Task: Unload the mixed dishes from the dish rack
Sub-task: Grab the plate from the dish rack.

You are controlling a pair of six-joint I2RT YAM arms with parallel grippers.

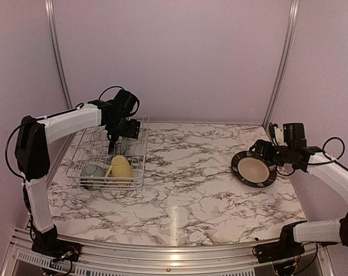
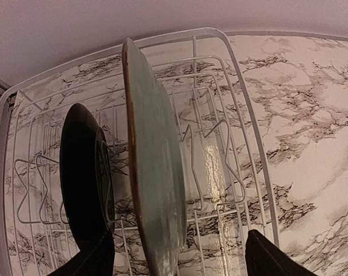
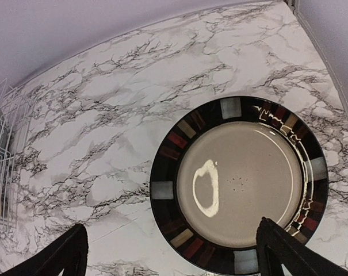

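The white wire dish rack point(image 1: 136, 150) stands at the table's left. In it a pale plate point(image 2: 153, 172) and a dark plate point(image 2: 81, 184) stand on edge in the slots. A yellow mug point(image 1: 121, 168) and a pale-green bowl point(image 1: 93, 172) sit at the rack's near end. My left gripper point(image 2: 176, 264) is open above the far end, one finger on each side of the pale plate's rim and not touching it. A cream-centred plate with a dark patterned rim point(image 3: 240, 184) lies flat on the marble at the right. My right gripper point(image 3: 174, 259) hangs open above it, holding nothing.
The marble tabletop point(image 1: 185, 184) stretches between the rack and the flat plate. Pale walls with metal posts point(image 1: 280, 63) close the back and sides. The rack's edge point(image 3: 4, 144) shows at the far left of the right wrist view.
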